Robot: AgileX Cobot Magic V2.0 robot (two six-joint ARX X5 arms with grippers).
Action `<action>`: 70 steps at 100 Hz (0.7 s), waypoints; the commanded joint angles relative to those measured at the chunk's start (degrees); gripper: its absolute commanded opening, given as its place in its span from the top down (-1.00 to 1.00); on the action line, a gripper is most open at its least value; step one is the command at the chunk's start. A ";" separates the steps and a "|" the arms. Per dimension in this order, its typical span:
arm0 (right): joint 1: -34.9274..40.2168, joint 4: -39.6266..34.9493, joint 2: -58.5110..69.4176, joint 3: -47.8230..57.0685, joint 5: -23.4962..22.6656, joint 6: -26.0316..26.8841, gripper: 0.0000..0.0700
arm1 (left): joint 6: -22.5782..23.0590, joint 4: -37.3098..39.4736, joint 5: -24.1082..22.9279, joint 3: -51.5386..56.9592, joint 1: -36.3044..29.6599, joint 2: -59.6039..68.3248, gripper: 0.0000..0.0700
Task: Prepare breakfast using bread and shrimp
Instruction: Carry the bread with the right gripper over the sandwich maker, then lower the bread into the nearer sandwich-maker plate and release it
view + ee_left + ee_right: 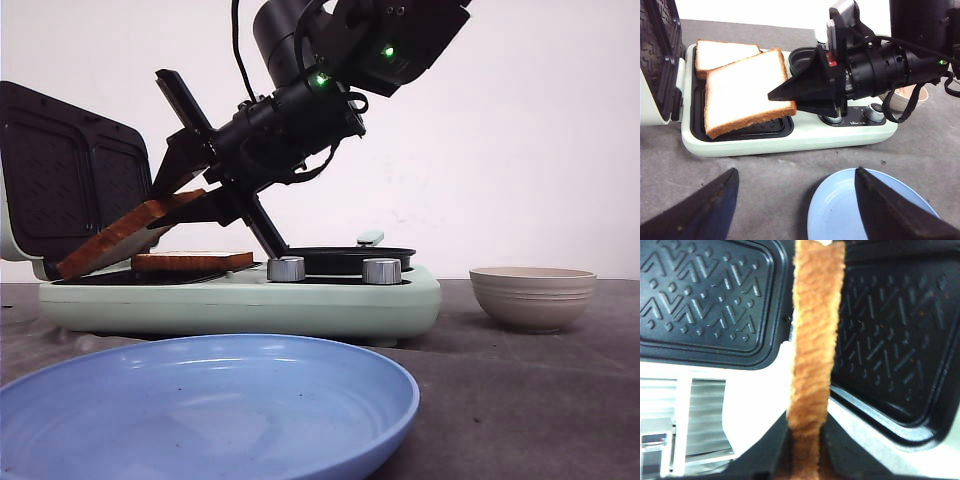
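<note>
- Two bread slices: one flat [725, 54] on the sandwich maker [240, 298], one tilted [745, 91], clamped by the right gripper [790, 97].
- Left gripper [795, 205] spread, grasping nothing.
- One blue plate [200, 405]; one beige bowl [533, 296] at its 2 o'clock.

One bread slice [742, 92] tilted, another [722, 52] flat

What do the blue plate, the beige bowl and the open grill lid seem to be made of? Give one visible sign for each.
Blue plate: probably glazed ceramic or melamine; smooth, glossy, with soft reflections.
Beige bowl: likely matte stoneware; fine ridges ring its wall.
Grill lid: apparently dark non-stick coated metal; moulded chevron pattern with a dull sheen, though the base metal cannot be confirmed.
</note>
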 commanded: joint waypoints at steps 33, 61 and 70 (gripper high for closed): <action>0.72 0.59 0.74 2.12 1.99 -4.44 1.00 | 0.94 0.61 -0.28 0.00 -0.11 0.11 -0.12; 0.90 1.60 0.74 2.16 1.38 -4.28 1.00 | 0.94 0.61 -0.28 0.00 -0.11 0.11 -0.12; 0.94 2.21 0.74 2.21 1.62 -3.58 1.00 | 0.94 0.61 -0.26 0.00 -0.11 0.11 -0.12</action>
